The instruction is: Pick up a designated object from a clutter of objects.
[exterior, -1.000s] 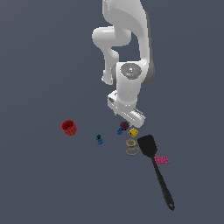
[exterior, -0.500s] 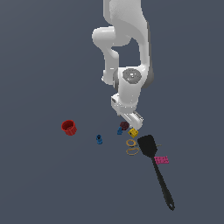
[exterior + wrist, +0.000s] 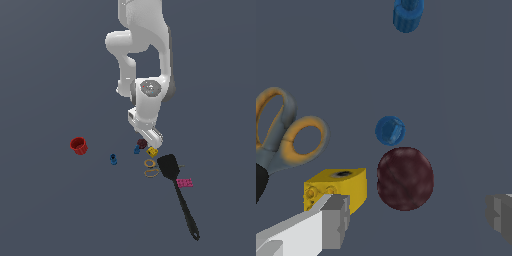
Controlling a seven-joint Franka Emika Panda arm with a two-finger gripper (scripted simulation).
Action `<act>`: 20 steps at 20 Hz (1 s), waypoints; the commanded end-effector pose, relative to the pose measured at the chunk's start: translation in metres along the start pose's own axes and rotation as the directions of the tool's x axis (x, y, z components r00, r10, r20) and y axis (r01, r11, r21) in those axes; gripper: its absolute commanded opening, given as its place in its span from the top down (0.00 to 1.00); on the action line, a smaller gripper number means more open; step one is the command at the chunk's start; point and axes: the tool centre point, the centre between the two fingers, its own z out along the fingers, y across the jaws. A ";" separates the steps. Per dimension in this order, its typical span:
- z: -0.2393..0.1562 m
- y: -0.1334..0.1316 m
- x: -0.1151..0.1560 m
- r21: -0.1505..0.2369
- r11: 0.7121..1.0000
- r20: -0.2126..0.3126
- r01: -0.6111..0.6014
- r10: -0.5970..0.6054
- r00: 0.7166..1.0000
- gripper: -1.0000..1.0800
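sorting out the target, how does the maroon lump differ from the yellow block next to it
The maroon lump is rounded and smooth, dark and mottled; the yellow block is boxy with flat faces, bright, with small studs on its side. In the wrist view the lump sits centred between the open tool's fingers, while the block lies close by one finger. Both are small, of similar size, and rest side by side on the floor.

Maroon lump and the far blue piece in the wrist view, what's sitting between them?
In the wrist view, the small blue piece lies between the maroon lump and the far blue piece, close against the lump.
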 end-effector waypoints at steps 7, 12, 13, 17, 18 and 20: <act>0.021 0.001 0.000 0.000 1.000 0.000 -0.002 0.002 1.000 0.04; 0.042 0.001 -0.001 0.000 1.000 0.000 -0.003 0.003 1.000 0.04; 0.044 0.001 -0.001 0.000 1.000 0.000 -0.003 0.003 1.000 0.04; 0.050 0.001 -0.001 0.001 1.000 0.000 -0.004 0.004 1.000 0.04; 0.050 0.001 -0.001 0.001 1.000 0.000 -0.004 0.004 1.000 0.04; 0.050 0.001 -0.001 0.001 1.000 0.000 -0.004 0.004 1.000 1.00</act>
